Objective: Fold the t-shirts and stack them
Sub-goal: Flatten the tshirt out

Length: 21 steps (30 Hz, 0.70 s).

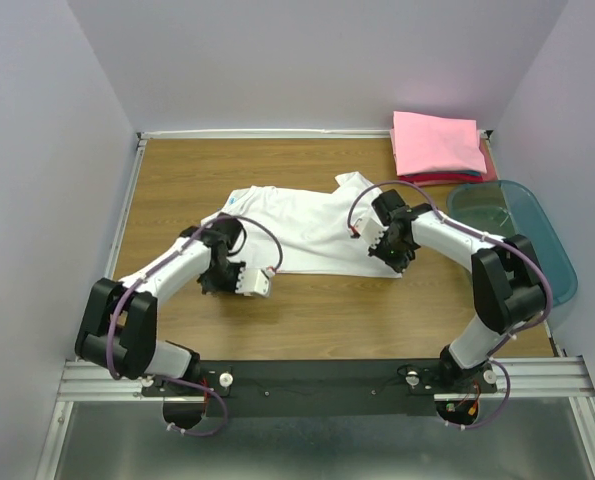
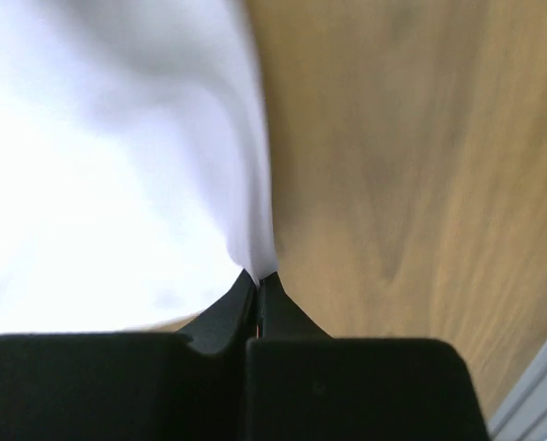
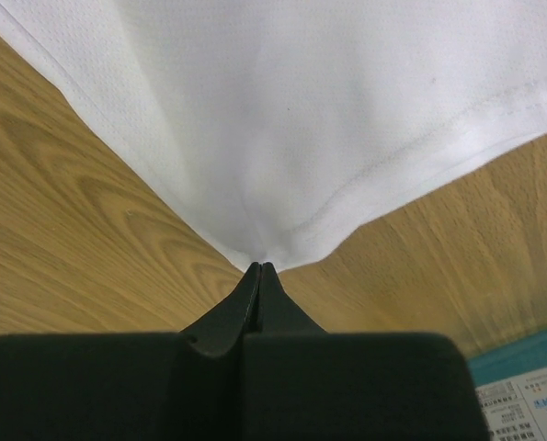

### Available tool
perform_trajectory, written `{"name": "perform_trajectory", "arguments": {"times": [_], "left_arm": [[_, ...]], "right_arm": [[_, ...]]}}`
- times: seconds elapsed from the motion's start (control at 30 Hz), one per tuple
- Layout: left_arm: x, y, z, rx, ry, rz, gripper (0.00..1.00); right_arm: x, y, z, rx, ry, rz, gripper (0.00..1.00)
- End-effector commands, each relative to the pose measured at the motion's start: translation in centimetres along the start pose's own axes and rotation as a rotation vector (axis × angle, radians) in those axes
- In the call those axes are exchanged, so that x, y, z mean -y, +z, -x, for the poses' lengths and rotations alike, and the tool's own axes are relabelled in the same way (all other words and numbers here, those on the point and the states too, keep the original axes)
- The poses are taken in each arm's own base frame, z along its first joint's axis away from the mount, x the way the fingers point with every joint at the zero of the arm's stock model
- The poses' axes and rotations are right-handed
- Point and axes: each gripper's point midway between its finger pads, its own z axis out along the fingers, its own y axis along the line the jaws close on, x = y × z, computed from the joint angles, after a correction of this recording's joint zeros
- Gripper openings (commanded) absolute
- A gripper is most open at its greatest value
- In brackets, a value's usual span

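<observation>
As left hand [image 2: 259, 276] clamps, t-shirt [image 2: 108, 138] edge pinched within

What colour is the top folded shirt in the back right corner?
That folded shirt is pink; top view shows it best.

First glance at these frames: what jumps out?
A white t-shirt lies rumpled mid-table, with each arm's jaws shut on its near edge. A folded pink shirt sits at the far right corner, with a clear blue tub just nearer than it.
</observation>
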Motion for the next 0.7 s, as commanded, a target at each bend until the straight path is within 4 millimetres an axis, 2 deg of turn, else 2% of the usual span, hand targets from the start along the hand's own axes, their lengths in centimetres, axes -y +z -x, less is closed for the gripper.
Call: {"name": "perform_trajectory", "arguments": {"times": [0.0,0.03,0.1,0.13,0.17,0.2,0.33,0.43,0.5,0.53,0.6,0.63,0.67], "left_arm": [[-2.4,-4.2,-0.2,0.104,-0.118,0.063,0.0],[-4.7,-6.5,-0.4,0.122,-0.135,0.125,0.0],[-6.3,-9.2,-2.1,0.153,-0.232,0.164,0.0],[-9.0,-11.9,-2.5,0.172,-0.256,0.252,0.0],[-10.2,-13.3,-2.7,0.191,-0.27,0.294,0.0],[-11.9,-15.7,-3.5,0.198,-0.288,0.369,0.0],[-14.8,-18.9,-3.9,0.224,-0.325,0.459,0.0],[-15.1,-19.0,-4.5,0.252,-0.375,0.457,0.0],[-14.5,-18.2,-4.4,0.253,-0.36,0.437,0.0],[-13.9,-17.3,-4.3,0.256,-0.362,0.414,0.0],[-13.3,-16.4,-4.3,0.253,-0.361,0.391,0.0],[-12.6,-15.6,-4.3,0.25,-0.367,0.374,0.0],[-12.3,-15.2,-4.5,0.24,-0.371,0.369,0.0]], "right_arm": [[1.8,-3.2,0.9,0.032,0.013,-0.094,0.01],[2.5,-4.0,1.5,0.05,0.016,-0.115,0.0],[3.8,-5.2,2.0,0.06,0.014,-0.159,0.0],[4.4,-5.7,2.3,0.066,0.006,-0.173,0.01],[5.7,-6.8,3.3,0.091,0.012,-0.205,0.01],[6.4,-7.4,3.6,0.093,0.005,-0.227,0.01],[9.3,-9.8,6.1,0.141,-0.003,-0.292,0.01],[10.1,-10.7,6.8,0.146,0.003,-0.28,0.01],[8.9,-10.5,6.9,0.142,0.002,-0.212,0.01],[7.1,-10.3,6.8,0.144,0.021,-0.122,0.12],[4.5,-9.4,7.0,0.141,0.048,0.002,0.21],[2.1,-8.7,7.2,0.137,0.067,0.075,0.28],[0.8,-8.5,7.4,0.14,0.063,0.097,0.29]]}}
